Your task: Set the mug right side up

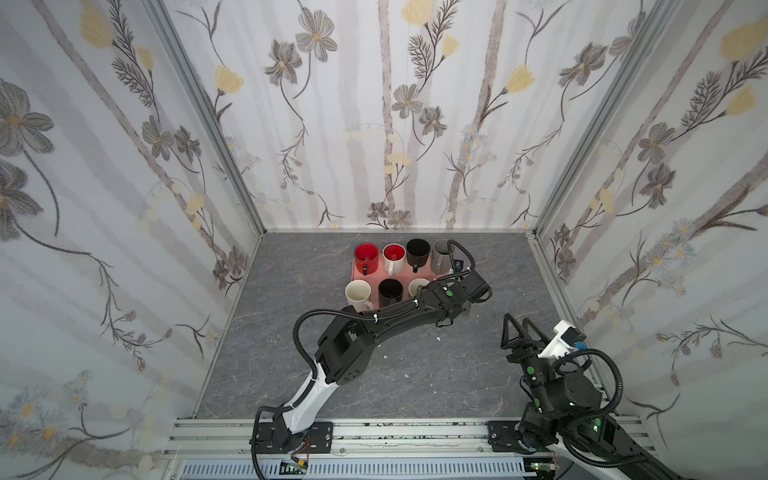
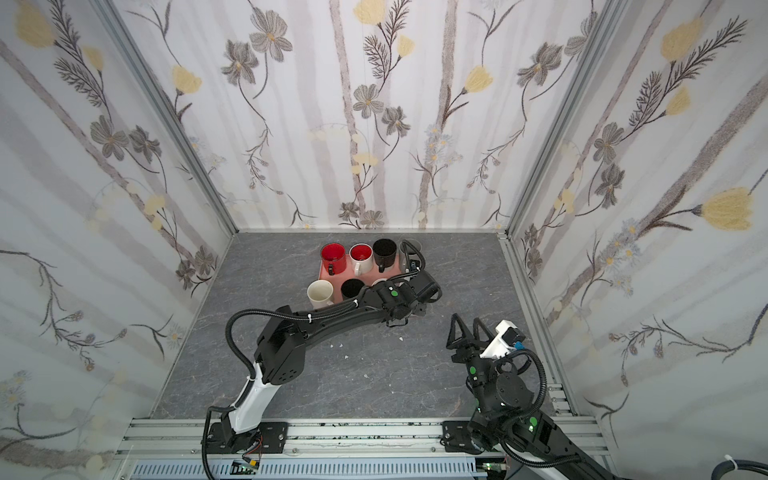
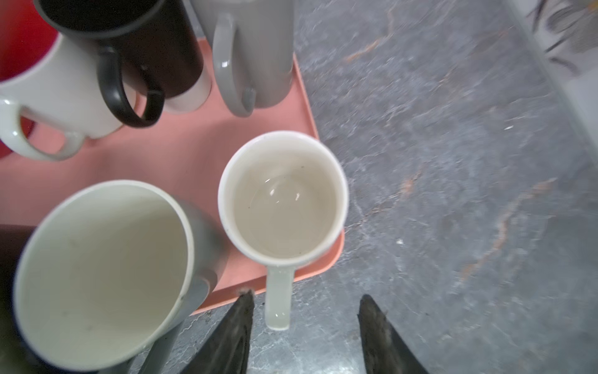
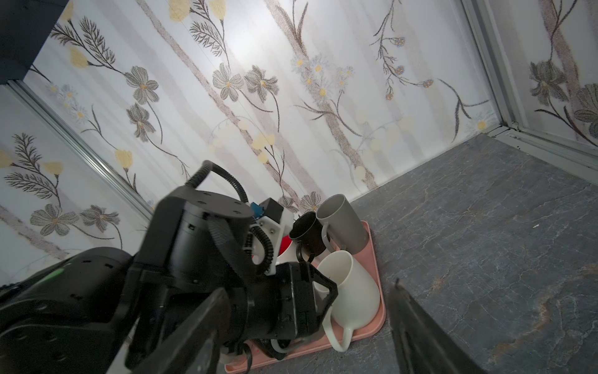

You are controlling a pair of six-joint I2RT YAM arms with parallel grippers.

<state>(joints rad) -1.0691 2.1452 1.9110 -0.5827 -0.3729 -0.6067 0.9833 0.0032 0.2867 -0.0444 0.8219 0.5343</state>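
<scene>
The white mug (image 3: 283,197) stands upright on the front right corner of the pink tray (image 3: 181,152), mouth up, its handle (image 3: 278,301) jutting past the tray's edge. My left gripper (image 3: 305,294) hangs over it, open; the handle lies between the fingers, close to one and apart from both. In the right wrist view the same mug (image 4: 351,291) sits just beyond the left wrist. In both top views the left arm's wrist (image 1: 451,293) covers it. My right gripper (image 1: 516,320) is open and empty, low at the near right, well clear of the tray.
The tray (image 1: 419,272) also holds a red mug (image 1: 366,257), a red-lined white mug (image 1: 394,257), a black mug (image 1: 417,252), a tall grey mug (image 1: 441,255), another black mug (image 1: 390,291) and a grey mug (image 3: 100,275). A cream mug (image 1: 358,294) stands at its front left corner.
</scene>
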